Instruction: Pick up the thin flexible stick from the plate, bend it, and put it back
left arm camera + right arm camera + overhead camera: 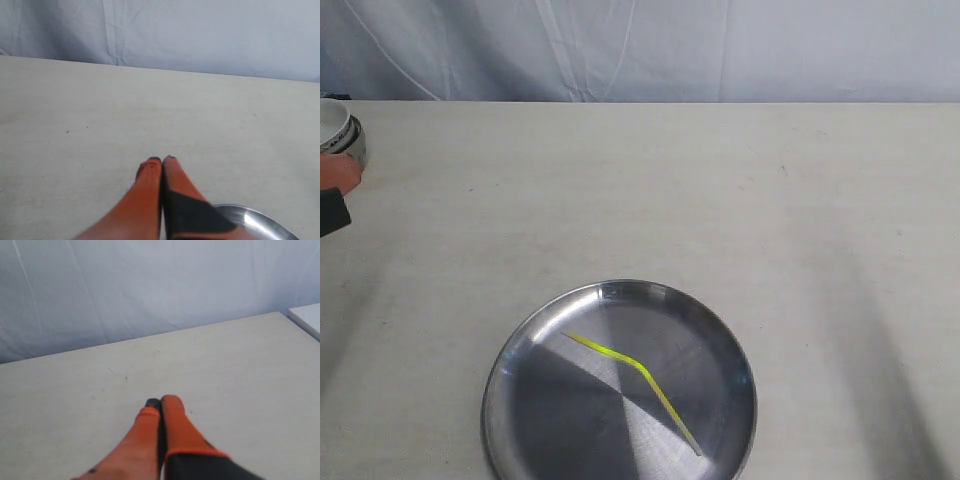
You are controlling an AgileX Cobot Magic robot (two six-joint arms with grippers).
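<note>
The round silver plate (530, 350) lies at the near middle of the table in the exterior view. On it rests the thin flexible stick (632, 362), yellow and kinked near its middle. My left gripper (162, 160) is shut with nothing between its orange fingers. It hovers over bare table, with a bit of the plate's rim (260, 218) beside it. In the exterior view only an orange and black tip of the left gripper (335, 190) shows at the left edge. My right gripper (161, 401) is shut and empty over bare table; the exterior view does not show it.
A small white bowl (338, 128) stands at the far left edge of the pale table (720, 200). A wrinkled white cloth backdrop (650, 45) closes off the far side. A white block corner (307, 317) sits at the table's edge in the right wrist view.
</note>
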